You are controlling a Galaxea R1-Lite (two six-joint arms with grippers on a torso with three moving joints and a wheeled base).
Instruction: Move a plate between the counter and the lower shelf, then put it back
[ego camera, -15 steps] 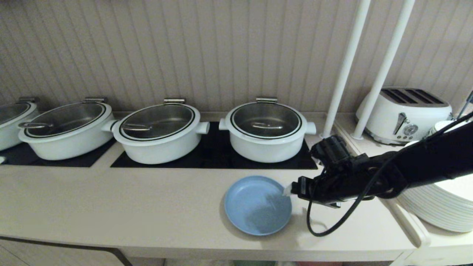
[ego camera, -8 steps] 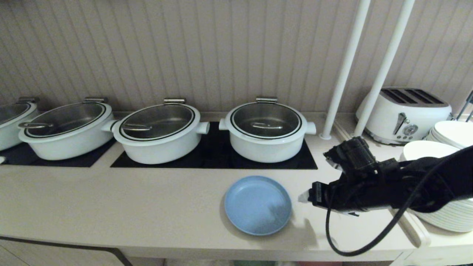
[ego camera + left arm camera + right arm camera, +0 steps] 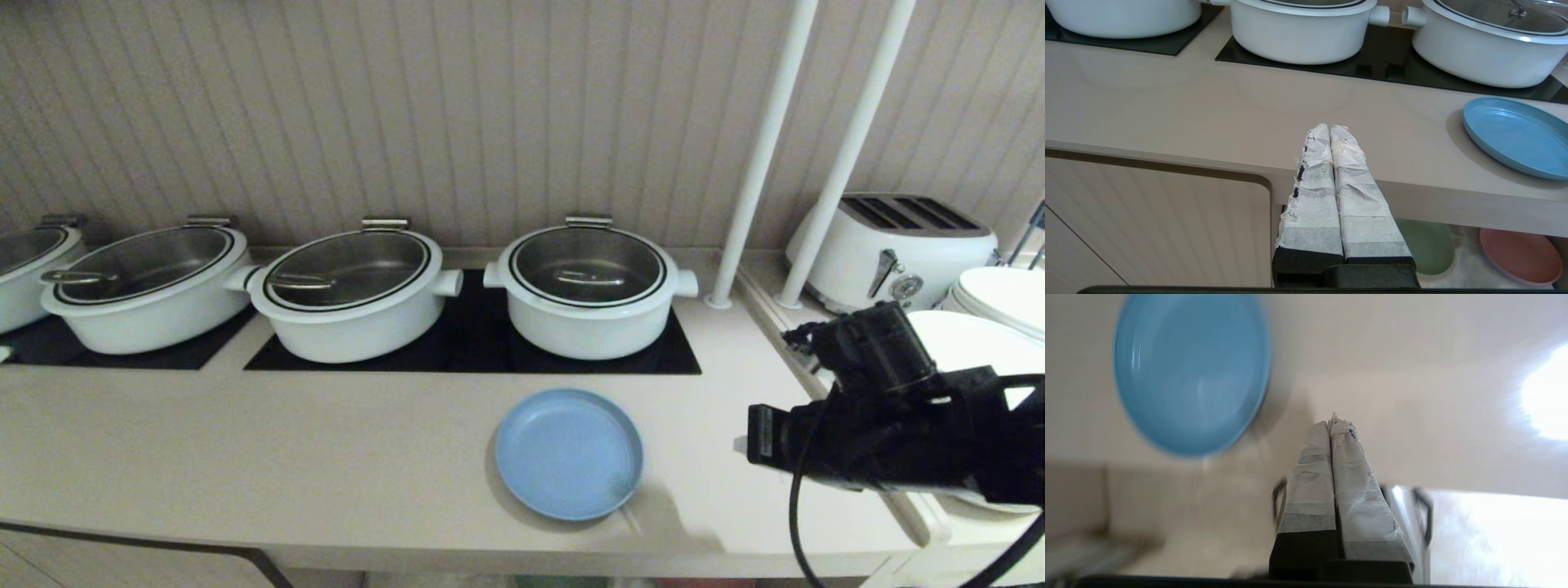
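Backing away from the plate (image 3: 569, 453), the right gripper (image 3: 741, 445) is now standing well apart from it on its right side, while a second ago it was touching the plate's right rim. Its taped fingers (image 3: 1331, 465) are pressing flat against each other and are grasping nothing. The left gripper (image 3: 1331, 134) is staying parked below the plate's left side, in front of the table edge, with its fingers also clenched on nothing.

The plate is lying flat on the table (image 3: 245, 457), in front of the nearest white pot (image 3: 588, 294) and close to the front edge. I am judging that it is lying there because the return trip is finished, and the arm is clearing away so as not to disturb it.

The left wrist view is best showing the lower shelf (image 3: 1466, 265) under the plate, where a green plate (image 3: 1429, 251) and a pink plate (image 3: 1521, 255) are lying. Only the head view is showing the toaster (image 3: 894, 249) and the stack of white plates (image 3: 996, 302) far right of the plate.
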